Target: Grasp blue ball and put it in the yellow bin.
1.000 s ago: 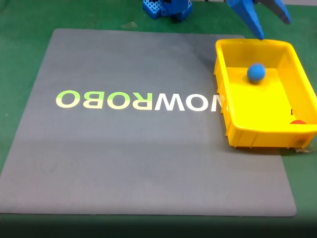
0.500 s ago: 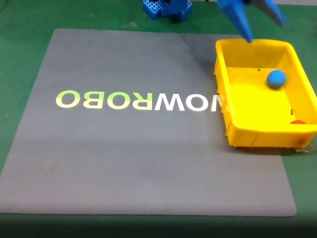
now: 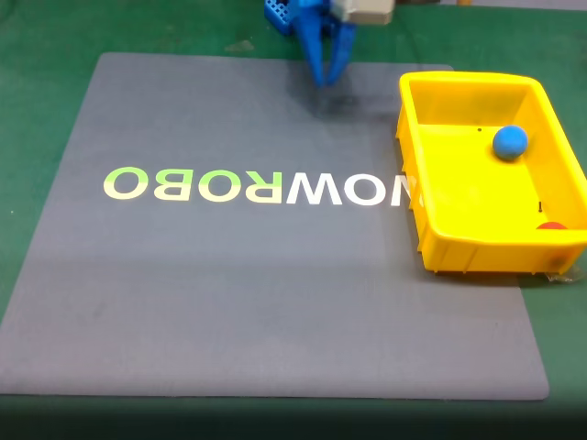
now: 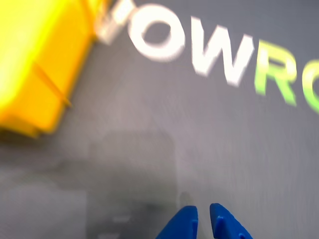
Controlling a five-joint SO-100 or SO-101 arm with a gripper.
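Note:
The blue ball (image 3: 510,142) lies inside the yellow bin (image 3: 440,247), near its far right corner in the fixed view. The bin stands on the right edge of the grey mat, and its blurred wall (image 4: 35,74) fills the upper left of the wrist view. My blue gripper (image 3: 326,78) hangs over the far edge of the mat, well left of the bin, its fingers nearly together and holding nothing. In the wrist view the gripper (image 4: 203,215) enters from the bottom, with two blue fingertips (image 4: 185,219) a narrow slit apart.
A grey mat (image 3: 229,293) with white and green WOWROBO lettering (image 3: 257,186) covers the green table (image 3: 37,110). A small red-orange object (image 3: 551,226) sits in the bin's near right corner. The blue arm base (image 3: 293,14) stands at the far edge.
The gripper swung left from above the bin's far rim to the mat's far edge and closed. The ball rolled from the bin's middle to its far right, then settled.

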